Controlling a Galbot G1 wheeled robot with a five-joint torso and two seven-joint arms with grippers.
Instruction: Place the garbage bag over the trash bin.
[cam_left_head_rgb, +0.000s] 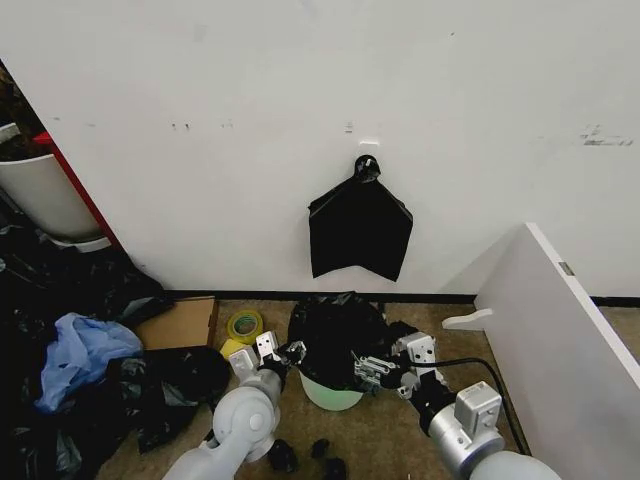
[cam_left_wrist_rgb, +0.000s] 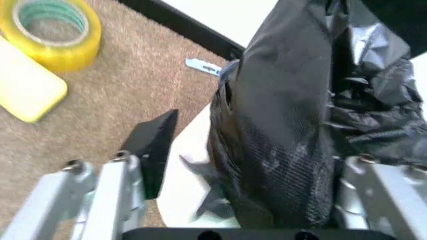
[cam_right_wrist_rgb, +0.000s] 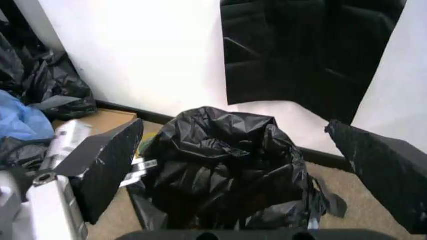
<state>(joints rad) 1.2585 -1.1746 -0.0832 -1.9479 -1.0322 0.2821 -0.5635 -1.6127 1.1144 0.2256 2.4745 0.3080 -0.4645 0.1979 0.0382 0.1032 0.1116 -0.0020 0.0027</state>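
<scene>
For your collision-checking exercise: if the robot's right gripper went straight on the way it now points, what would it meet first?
The right gripper, its fingers spread, faces the garbage bag spread over the trash bin, so it would probably meet that crinkled plastic first; depth is unclear.

A scuffed white wall (cam_left_head_rgb: 300, 100) is filling twelve o'clock; brown carpet (cam_left_head_rgb: 380, 440) is lying below, a white panel (cam_left_head_rgb: 570, 330) leaning at four.

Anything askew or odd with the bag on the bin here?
No. The garbage bag sits over the trash bin, spread around its rim; the bin's pale lower part stays bare. Both end effectors, left and right, flank it.
</scene>
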